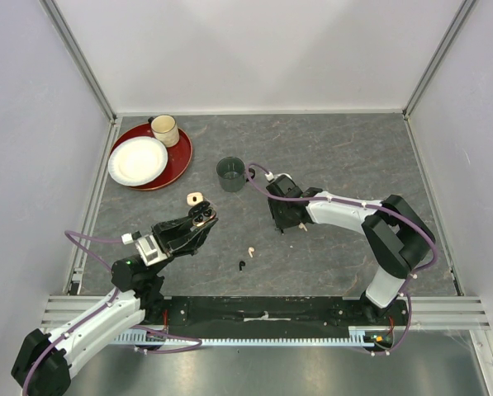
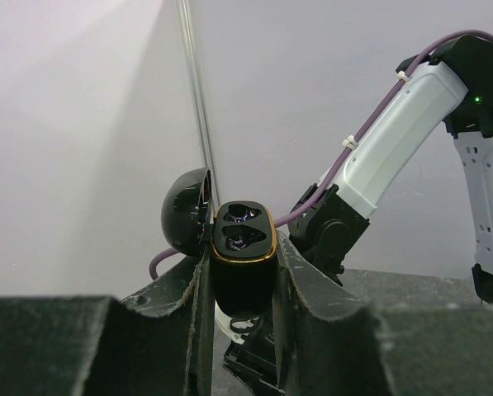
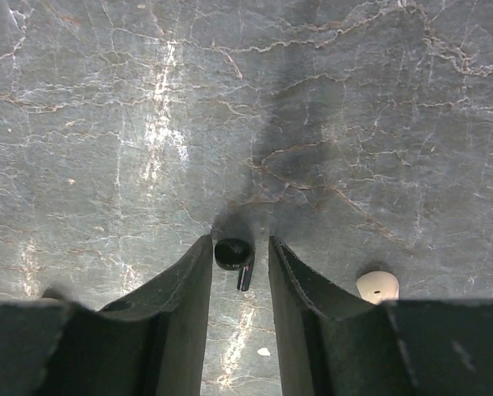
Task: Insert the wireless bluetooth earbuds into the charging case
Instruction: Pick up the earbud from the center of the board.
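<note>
From above, the left gripper pinches an open black charging case. A white earbud and a black earbud lie loose on the desk between the arms. The left wrist view shows the case's two wells, with the lid swung aside. Only the right wrist view shows the right gripper slightly spread around another black earbud, with a second white earbud just beside it.
</note>
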Robot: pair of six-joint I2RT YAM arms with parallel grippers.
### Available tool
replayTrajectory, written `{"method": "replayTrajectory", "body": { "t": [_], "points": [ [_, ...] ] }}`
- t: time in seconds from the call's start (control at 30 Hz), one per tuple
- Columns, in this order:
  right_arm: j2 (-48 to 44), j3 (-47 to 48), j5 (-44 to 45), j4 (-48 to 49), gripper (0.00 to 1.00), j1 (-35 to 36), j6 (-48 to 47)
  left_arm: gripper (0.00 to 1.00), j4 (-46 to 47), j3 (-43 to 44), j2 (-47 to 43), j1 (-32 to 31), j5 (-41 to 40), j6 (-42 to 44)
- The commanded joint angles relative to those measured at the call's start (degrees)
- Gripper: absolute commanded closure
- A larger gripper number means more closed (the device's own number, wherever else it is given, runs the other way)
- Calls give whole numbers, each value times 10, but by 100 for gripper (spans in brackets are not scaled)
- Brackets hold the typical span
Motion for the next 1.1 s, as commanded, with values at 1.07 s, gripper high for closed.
{"method": "replayTrajectory", "body": {
  "t": [1.07],
  "points": [
    [20,11,23,-8,64,15,-5,98,7,-16,6,-1,-7,31]
  ]
}}
